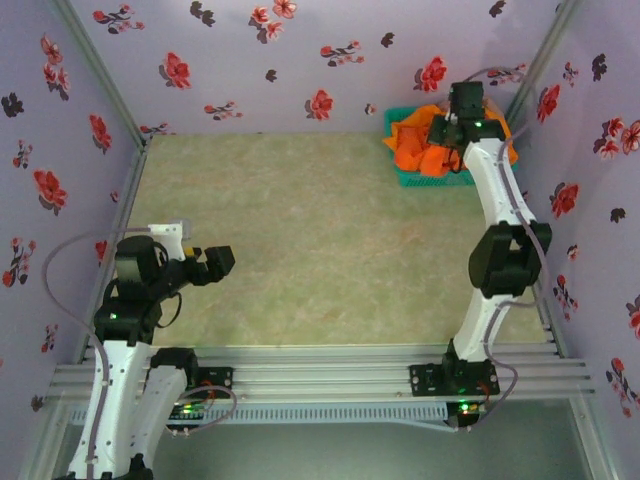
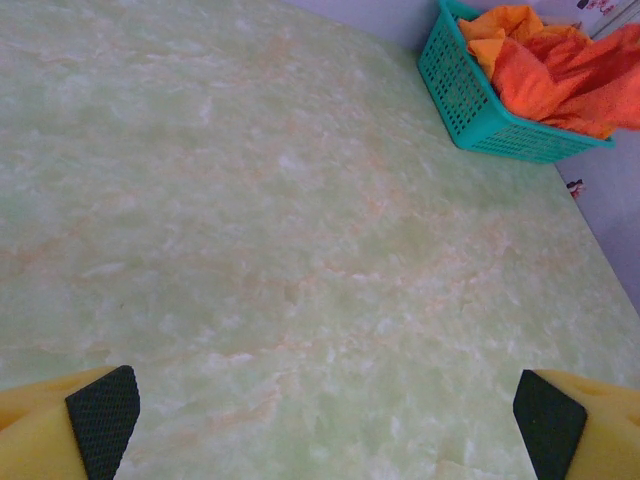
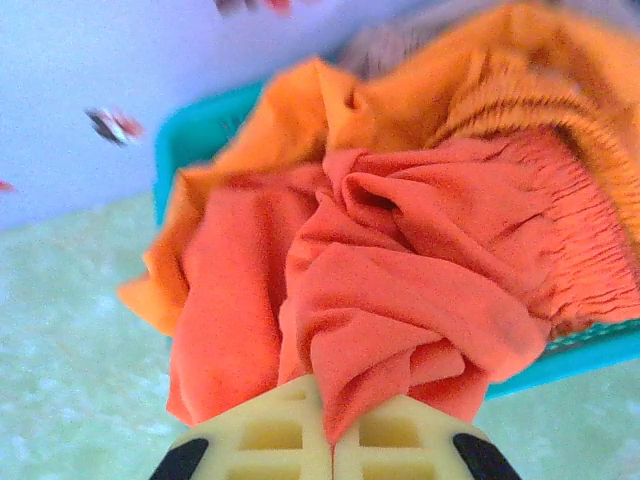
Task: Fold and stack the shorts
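Top external first: I see the teal mesh basket [image 1: 404, 178] at about 1 o'clock on the counter [image 1: 320, 240], tight in the far corner by the flowered walls. It is heaped with orange cloth: the red-orange shorts [image 1: 418, 156] in front and the lighter orange shorts [image 1: 424, 117] piled toward the back. My right arm reaches out over the basket with the right jaws up above the pile; from up here I cannot tell how they stand. The left jaws hang at about 8 o'clock, above bare counter and well apart from the basket, and I read them as spread.

Left wrist next: the two black pads [image 2: 100, 415] sit at 7 and 5 o'clock with a wide stretch of green marbled counter [image 2: 250, 250] between them, so the left jaws are spread wide with nothing between them. The basket [image 2: 465, 105] is at 1 o'clock, with the red-orange shorts [image 2: 565, 85] spilling over its rim and the lighter orange shorts [image 2: 500, 22] behind.

Right wrist last: at 6 o'clock the right jaws are pressed together, pinching a fold of the red-orange shorts [image 3: 400, 290]. That garment's gathered waistband runs out toward 3 o'clock. The lighter orange shorts [image 3: 500, 80] lie behind it from 9 to 1 o'clock. The basket [image 3: 195, 135] rim shows at 10 o'clock and again at 4 o'clock. A dull strip of cloth at 12 o'clock is too blurred for me to name.
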You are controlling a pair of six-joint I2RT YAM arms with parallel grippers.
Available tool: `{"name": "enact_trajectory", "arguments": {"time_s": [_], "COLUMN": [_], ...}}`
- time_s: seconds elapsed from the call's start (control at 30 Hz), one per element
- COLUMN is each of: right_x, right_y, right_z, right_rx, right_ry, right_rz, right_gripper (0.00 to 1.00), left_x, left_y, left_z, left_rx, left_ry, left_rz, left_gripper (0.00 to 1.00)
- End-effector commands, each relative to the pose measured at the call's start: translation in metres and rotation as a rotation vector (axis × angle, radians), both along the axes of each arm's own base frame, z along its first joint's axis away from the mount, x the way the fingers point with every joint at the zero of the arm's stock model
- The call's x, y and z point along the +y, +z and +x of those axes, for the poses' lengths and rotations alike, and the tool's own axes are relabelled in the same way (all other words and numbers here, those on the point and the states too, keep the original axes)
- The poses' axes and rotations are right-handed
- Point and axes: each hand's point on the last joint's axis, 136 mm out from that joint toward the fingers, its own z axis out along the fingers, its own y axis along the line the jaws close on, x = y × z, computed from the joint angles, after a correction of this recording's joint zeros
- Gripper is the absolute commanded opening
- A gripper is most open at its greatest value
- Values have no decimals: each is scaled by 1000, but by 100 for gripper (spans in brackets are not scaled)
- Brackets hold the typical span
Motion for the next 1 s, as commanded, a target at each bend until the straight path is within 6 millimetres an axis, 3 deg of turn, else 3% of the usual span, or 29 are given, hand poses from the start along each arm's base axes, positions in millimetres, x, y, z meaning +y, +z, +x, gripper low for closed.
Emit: {"name": "enact_trajectory", "arguments": {"time_s": [0.0,0.4,0.57,0.7,0.83,0.9,0.97], "right_x": [7,18,35,62,100,121,148], "right_y": [79,217,270,307,322,316,292], "right_z": [-3,-46,-74,-103,-130,-139,-142], "right_rx": [-204,-550,-684,-777,-807,-776,-708], "right_ry": [-2,44,135,245,357,402,435], "right_rz": [60,217,330,375,384,373,346], "right_gripper": [0,0,0,0,0,0,0], "left_x": [-4,-4,-4,-4,-4,-4,-4], "left_y": [-4,-4,-3,-3,-2,-2,-2], "left_z": [-2,-2,-3,-3,-3,-3,-3], "left_rx": [-6,-7,-7,-9,-11,-13,-13], "left_ry": [-36,-34,-35,-35,-35,-35,-34], "left_rz": [11,10,10,10,9,9,8], "left_gripper": [99,99,99,99,99,99,99]}}
